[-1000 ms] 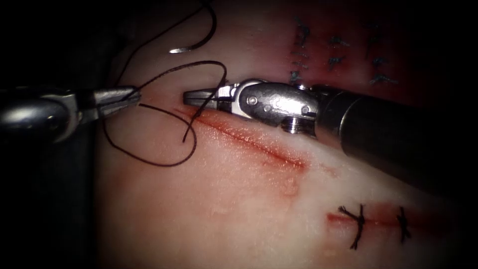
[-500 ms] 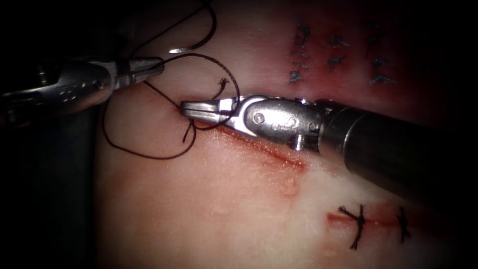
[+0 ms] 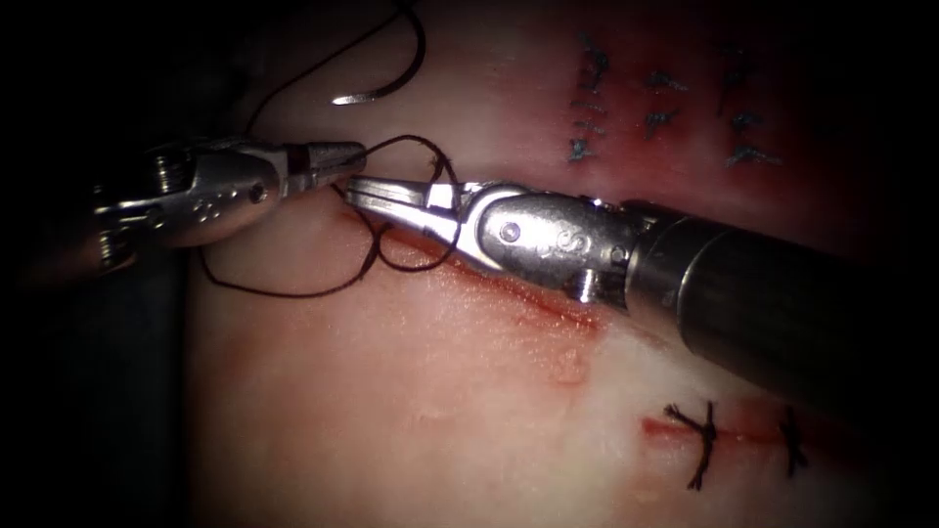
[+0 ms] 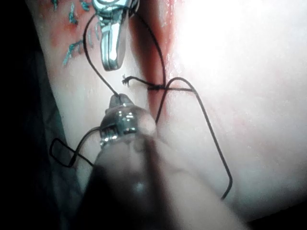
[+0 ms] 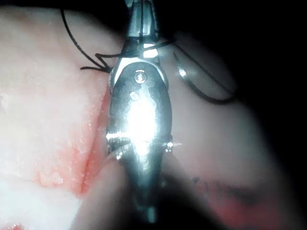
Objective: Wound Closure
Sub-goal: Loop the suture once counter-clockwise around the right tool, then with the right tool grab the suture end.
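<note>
The cut [image 3: 509, 284] runs slanting across the tissue [image 3: 411, 391]. My left tool [image 3: 354, 154] comes in from the left, jaws shut on the dark thread [image 3: 293, 290] just above the cut's left end. My right tool [image 3: 354, 189] lies along the cut with its jaws shut and empty, a loop of thread around them. The thread's frayed end [image 3: 435, 162] sticks up beside them. The curved needle [image 3: 360, 97] lies free on the tissue above both tools, held by neither. The left wrist view shows my left tool [image 4: 117, 99] gripping thread near a knot [image 4: 158, 87] at the cut.
Two finished dark stitches [image 3: 704, 445] cross a separate cut at the lower right. Several bluish stitch marks [image 3: 655, 108] sit on the tissue at the upper right. Red fluid [image 3: 548, 342] stains the tissue below the cut. The right tool's thick shaft [image 3: 782, 293] covers the cut's upper right side.
My left tool has carried the thread up and to the right, ending close to the right tool's tips. The loop on the tissue has shrunk and now wraps the right jaws.
</note>
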### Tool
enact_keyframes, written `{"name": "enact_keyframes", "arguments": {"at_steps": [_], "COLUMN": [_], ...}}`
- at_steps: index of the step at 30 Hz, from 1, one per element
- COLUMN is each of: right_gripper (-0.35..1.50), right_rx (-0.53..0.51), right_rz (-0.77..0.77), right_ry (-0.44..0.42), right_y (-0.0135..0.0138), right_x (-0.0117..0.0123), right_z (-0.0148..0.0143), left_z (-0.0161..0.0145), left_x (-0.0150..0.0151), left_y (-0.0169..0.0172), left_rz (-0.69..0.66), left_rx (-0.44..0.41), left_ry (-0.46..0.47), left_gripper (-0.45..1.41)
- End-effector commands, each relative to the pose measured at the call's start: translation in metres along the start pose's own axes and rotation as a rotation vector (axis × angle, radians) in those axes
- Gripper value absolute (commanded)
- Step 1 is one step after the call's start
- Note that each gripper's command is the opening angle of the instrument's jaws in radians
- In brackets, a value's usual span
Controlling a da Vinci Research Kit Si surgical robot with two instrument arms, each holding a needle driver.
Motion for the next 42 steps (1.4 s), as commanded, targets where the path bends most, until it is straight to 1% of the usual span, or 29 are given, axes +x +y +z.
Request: {"name": "enact_keyframes", "arguments": {"at_steps": [1,3,4,5,6,7,9,10,12,13,14,15,16,17,20,21,22,23,24,25,26,27,28,29,33,35,36,37,42], "right_gripper": [-0.35,-0.33,-0.33,-0.25,-0.25,-0.23,-0.23,-0.1,-0.06,-0.2,-0.23,-0.23,-0.23,-0.18,0.14,0.34,0.34,0.71,0.83,0.88,0.88,1.1,1.1,1.05,1.01,0.84,0.84,0.84,0.91], "right_rx": [-0.062,-0.113,-0.113,-0.155,-0.155,-0.187,-0.203,-0.232,-0.274,-0.298,-0.331,-0.425,-0.452,-0.468,-0.529,-0.552,-0.552,-0.587,-0.601,-0.611,-0.611,-0.653,-0.653,-0.68,-0.709,-0.738,-0.738,-0.764,-0.782], "right_rz": [0.042,0.077,0.077,0.121,0.121,0.198,0.236,0.288,0.356,0.398,0.445,0.538,0.569,0.595,0.666,0.705,0.705,0.747,0.766,0.775,0.775,0.827,0.827,0.885,0.944,1.009,1.009,1.047,1.112], "right_ry": [-0.004,-0.008,-0.008,-0.02,-0.02,-0.037,-0.042,-0.069,-0.102,-0.112,-0.122,-0.155,-0.161,-0.166,-0.196,-0.219,-0.219,-0.23,-0.238,-0.252,-0.252,-0.284,-0.284,-0.308,-0.334,-0.327,-0.327,-0.34,-0.364], "right_y": [-0.0002,-0.0003,-0.0003,-0.0005,-0.0005,-0.0008,-0.001,-0.0016,-0.0023,-0.0025,-0.0027,-0.003,-0.0032,-0.0033,-0.0037,-0.0039,-0.0039,-0.004,-0.004,-0.0041,-0.0041,-0.004,-0.004,-0.004,-0.004,-0.0039,-0.0039,-0.0037,-0.0037], "right_x": [-0.0002,-0.0002,-0.0002,-0.0002,-0.0002,-0.0003,-0.0004,-0.0006,-0.0009,-0.001,-0.0012,-0.0014,-0.0015,-0.0015,-0.0016,-0.0017,-0.0017,-0.002,-0.0021,-0.0022,-0.0022,-0.0026,-0.0026,-0.0033,-0.0045,-0.0055,-0.0055,-0.0064,-0.0082], "right_z": [0.0005,0.0004,0.0004,0.0004,0.0004,0.0005,0.0006,0.0008,0.0011,0.0012,0.0013,0.0014,0.0015,0.0015,0.0013,0.0011,0.0011,0.0009,0.0008,0.0007,0.0007,0.0001,0.0001,-0.0008,-0.0018,-0.0027,-0.0027,-0.0033,-0.0038], "left_z": [0.001,0.001,0.001,0.0011,0.0011,0.0011,0.0012,0.0012,0.0013,0.0014,0.0014,0.0015,0.0014,0.0014,0.0012,0.0009,0.0009,0.0006,0.0004,0.0003,0.0003,-0.0002,-0.0002,-0.0006,-0.0008,-0.0008,-0.0008,-0.0007,-0.0002], "left_x": [0.0001,0.0002,0.0002,0.0003,0.0003,0.0003,0.0004,0.0004,0.0005,0.0005,0.0005,0.0005,0.0006,0.0007,0.001,0.0011,0.0011,0.0013,0.0014,0.0015,0.0015,0.0017,0.0017,0.0018,0.0018,0.0018,0.0018,0.0019,0.002], "left_y": [-0.0002,0.0001,0.0001,0.0004,0.0004,0.0008,0.001,0.0014,0.0018,0.002,0.0022,0.0027,0.003,0.0033,0.004,0.0044,0.0044,0.0046,0.0047,0.0048,0.0048,0.005,0.005,0.0052,0.0054,0.0056,0.0056,0.0057,0.0058], "left_rz": [0.004,0.012,0.012,0.015,0.015,0.013,0.015,0.014,0.018,0.014,0.017,0.022,0.025,0.027,0.033,0.035,0.035,0.036,0.037,0.037,0.037,0.038,0.038,0.051,0.07,0.071,0.071,0.079,0.085], "left_rx": [0.007,0.008,0.008,0.007,0.007,0.009,0.007,0.003,0.002,0.004,0.002,0.002,0.001,0.002,0.004,0.004,0.004,0.004,0.003,0.002,0.002,0.001,0.001,-0.001,-0.002,-0.001,-0.001,-0.005,-0.013], "left_ry": [0.007,0.013,0.013,0.019,0.019,0.021,0.023,0.026,0.027,0.027,0.029,0.028,0.026,0.026,0.024,0.023,0.023,0.023,0.023,0.023,0.023,0.024,0.024,0.023,0.02,0.018,0.018,0.015,0.01], "left_gripper": [-0.35,-0.35,-0.35,-0.35,-0.35,-0.35,-0.35,-0.35,-0.35,-0.35,-0.35,-0.35,-0.35,-0.35,-0.35,-0.35,-0.35,-0.35,-0.35,-0.35,-0.35,-0.35,-0.35,-0.35,-0.35,-0.35,-0.35,-0.35,-0.35]}}
